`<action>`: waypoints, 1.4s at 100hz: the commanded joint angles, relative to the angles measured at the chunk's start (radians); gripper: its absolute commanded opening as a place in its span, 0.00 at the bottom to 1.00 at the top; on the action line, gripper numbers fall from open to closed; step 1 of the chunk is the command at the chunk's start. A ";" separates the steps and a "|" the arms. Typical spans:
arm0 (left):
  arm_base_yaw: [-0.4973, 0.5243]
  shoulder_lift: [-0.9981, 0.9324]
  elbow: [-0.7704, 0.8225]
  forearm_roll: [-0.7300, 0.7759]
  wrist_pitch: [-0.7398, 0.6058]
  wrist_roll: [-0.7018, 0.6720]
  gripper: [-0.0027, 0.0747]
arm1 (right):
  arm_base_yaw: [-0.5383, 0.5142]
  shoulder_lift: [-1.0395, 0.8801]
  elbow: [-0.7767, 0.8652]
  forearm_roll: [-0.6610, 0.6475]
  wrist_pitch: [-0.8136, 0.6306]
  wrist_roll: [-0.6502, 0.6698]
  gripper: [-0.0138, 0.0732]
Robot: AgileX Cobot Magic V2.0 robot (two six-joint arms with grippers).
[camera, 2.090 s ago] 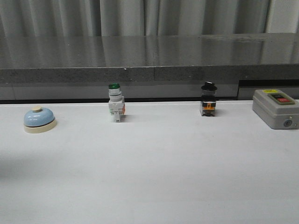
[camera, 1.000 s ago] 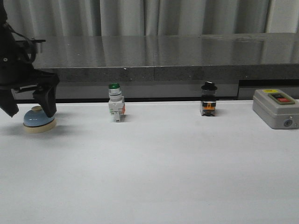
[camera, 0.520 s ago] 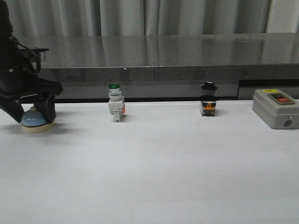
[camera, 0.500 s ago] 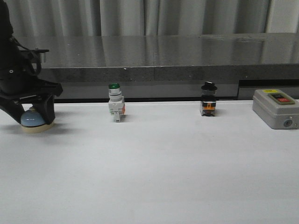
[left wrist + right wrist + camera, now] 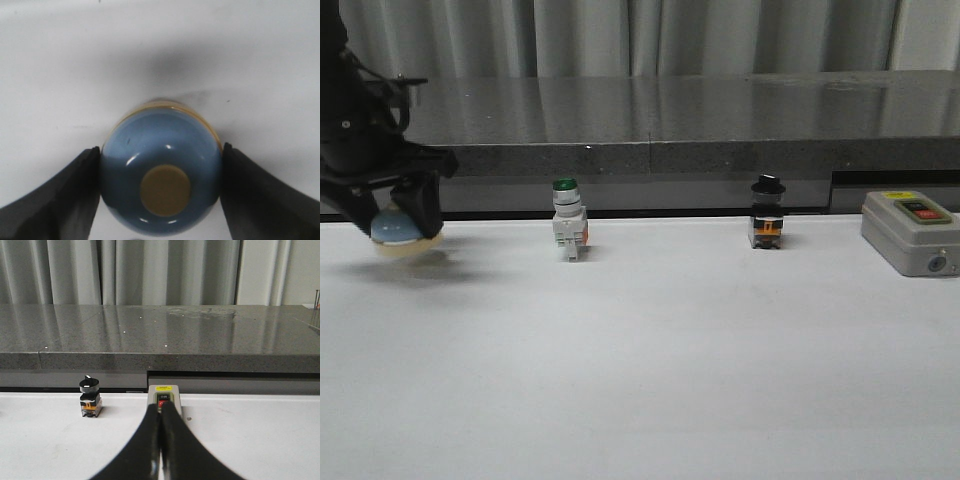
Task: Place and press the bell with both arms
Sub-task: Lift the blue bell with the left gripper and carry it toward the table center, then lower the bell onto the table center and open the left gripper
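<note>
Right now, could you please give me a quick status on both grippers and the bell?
Left gripper shut on bell, bell just off the table. Right gripper shut, empty. Green switch nearest along the table.

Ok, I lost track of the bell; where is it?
In the front view the bell is at the far left, gripped in the left hand just above the table, left of the green-capped switch.

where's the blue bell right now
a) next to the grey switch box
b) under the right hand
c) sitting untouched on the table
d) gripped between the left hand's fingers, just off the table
d: the left hand has its fingers against both sides of the bell, and in the front view the bell's base hangs above its shadow on the table.
</note>
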 commanded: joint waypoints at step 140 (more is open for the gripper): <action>-0.522 0.081 -0.215 -0.041 0.142 0.173 0.46 | -0.005 -0.013 -0.014 0.004 -0.086 0.003 0.08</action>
